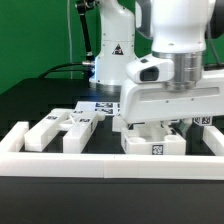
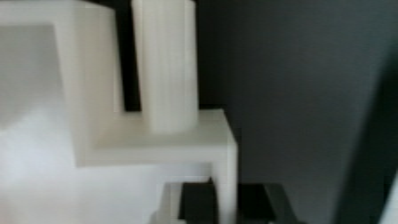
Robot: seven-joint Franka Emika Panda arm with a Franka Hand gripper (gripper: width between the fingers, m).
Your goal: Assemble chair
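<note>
Panda arm (image 1: 165, 40): white and bulky, fills the exterior view's right half and reaches down to the near part of the black table (image 1: 25, 100). Green backdrop (image 1: 30, 40) sits behind, far side.

Border rail (image 1: 60, 162): long, low and white, runs across the near edge. It has a short return at the exterior view's left end.

Chair parts, all white and blocky with small black-and-white tags, lie just behind the rail:
- First loose part (image 1: 45, 132) is at the exterior view's left, close to the rail's corner.
- Second loose part (image 1: 78, 133) lies just beside it, toward the middle.
- Tagged block (image 1: 150, 146) is against the rail's far side, directly under the arm's hand, tag facing near.

Marker board (image 1: 97, 106): flat with several tags, farther back, between the loose parts and the arm's base.

Gripper (image 1: 152, 126): points straight down and hangs right over the tagged block. Touching or just above, can't tell from this side.

The wrist view is blurry. The gripper (image 2: 222, 198) has dark fingertips (image 2: 258, 200) drawn nearly together, with a thin white part most likely clamped between them. Right at the tips is a stepped white piece (image 2: 160, 140), with a tall narrow bar (image 2: 160, 60) rising from it. Whether bar and piece are joined or only touching, can't tell.
</note>
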